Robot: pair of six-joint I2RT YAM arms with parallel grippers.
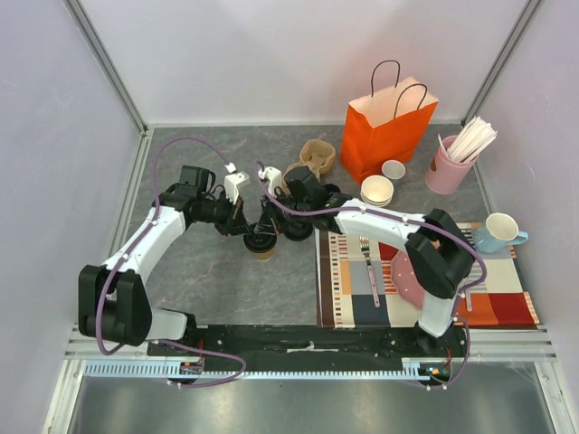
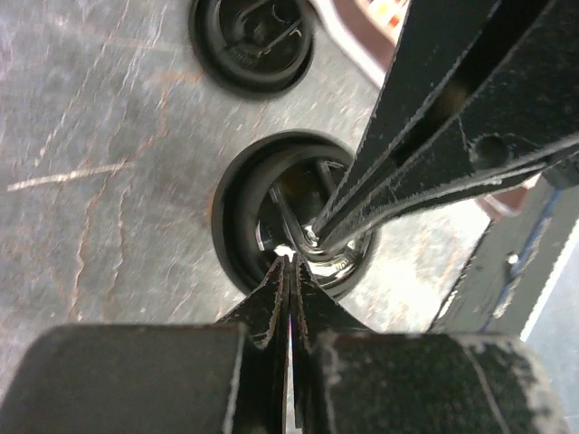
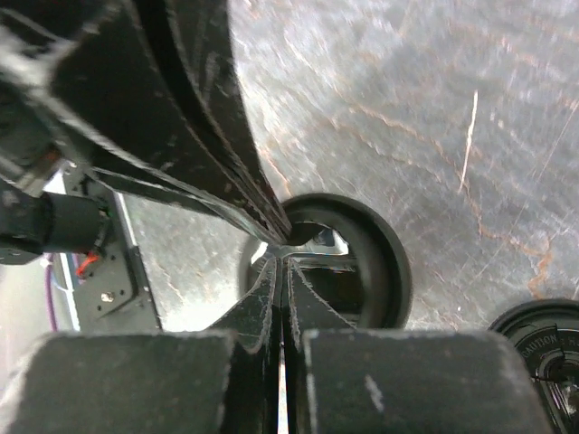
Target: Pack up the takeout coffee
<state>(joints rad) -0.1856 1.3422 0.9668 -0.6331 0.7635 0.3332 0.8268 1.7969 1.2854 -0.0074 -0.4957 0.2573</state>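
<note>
Left gripper [image 2: 289,262], jaws closed, sits over the lid of the takeout coffee [image 2: 237,213]. Right gripper [image 2: 317,238], also closed, meets its centre from 2 o'clock.

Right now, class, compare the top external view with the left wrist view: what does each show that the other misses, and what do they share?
Only top external: the orange bag, the pink cup of white sticks, the blue mug, and the fork on the striped mat. Only left wrist: up close, the left gripper and right gripper both pressed shut, tips meeting over the takeout coffee. Both: that coffee, the loose black lid beside it, and the grey table.
</note>
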